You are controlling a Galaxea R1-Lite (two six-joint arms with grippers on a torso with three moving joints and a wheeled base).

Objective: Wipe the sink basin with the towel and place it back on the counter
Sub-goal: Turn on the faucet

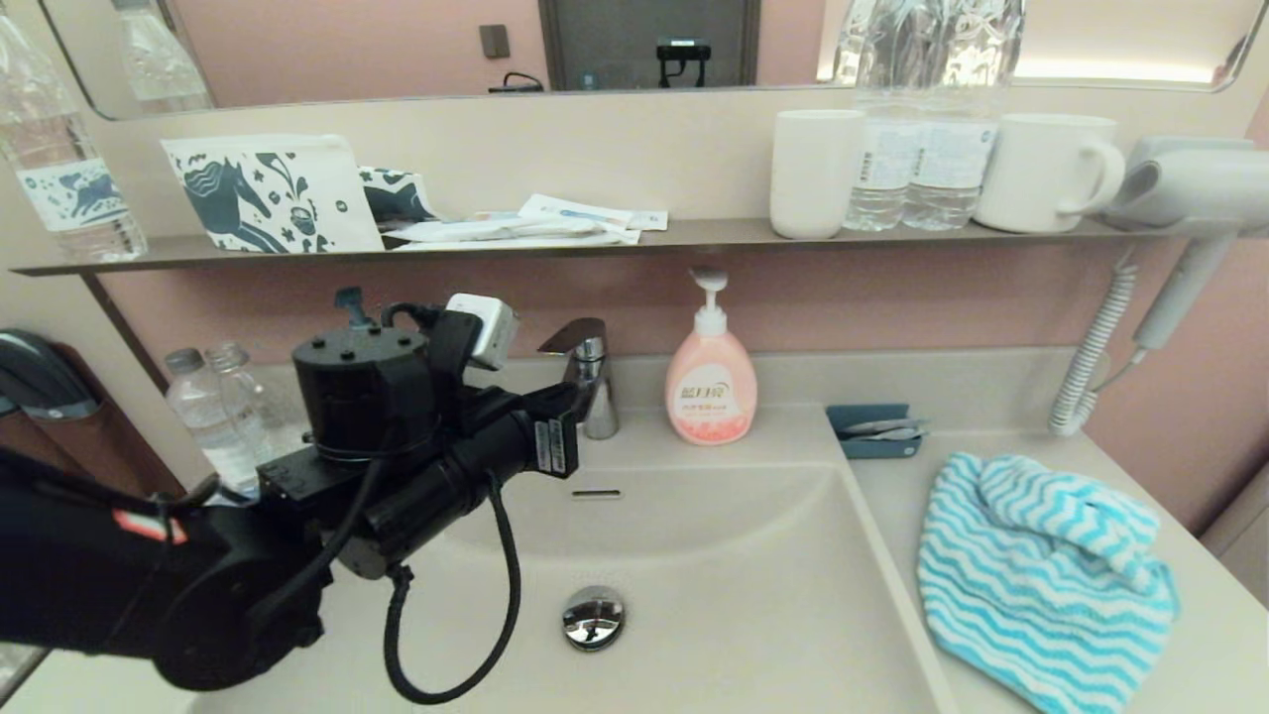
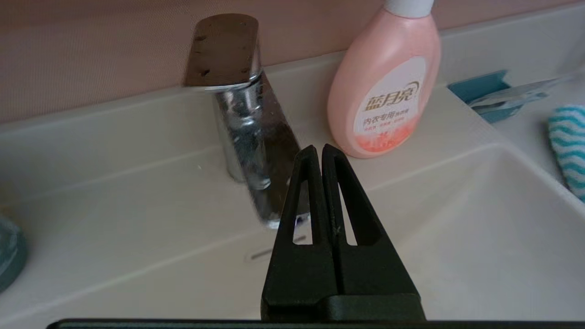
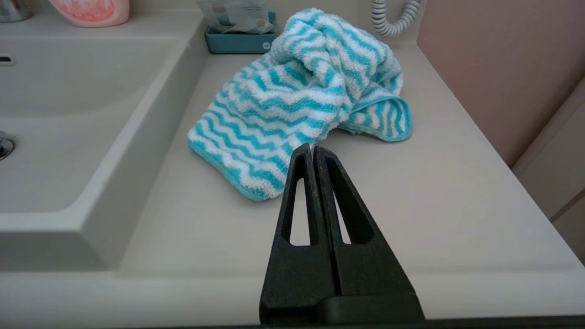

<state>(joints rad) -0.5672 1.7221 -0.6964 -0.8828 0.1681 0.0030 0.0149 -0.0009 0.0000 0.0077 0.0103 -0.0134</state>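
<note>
**Towel on counter, neither gripper holding it**

Towel (image 1: 1041, 575) lies bunched on the counter (image 3: 411, 219), right of the sink basin (image 1: 734, 595), not in it. Left gripper (image 2: 318, 151) hovers over the basin's back edge near the faucet (image 2: 237, 109), fingers pressed together, holding nothing. Right gripper (image 3: 312, 150) sits just short of the towel's near edge, fingers also closed and empty. Judged step: either pre-pickup or already returned; can't tell which. If pre-pickup, next needs right fingers to spread, then advance onto the towel.

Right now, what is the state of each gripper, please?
Left gripper: jaws closed, holding nothing, near the faucet.
Right gripper: jaws closed, holding nothing, just short of the towel.
</note>
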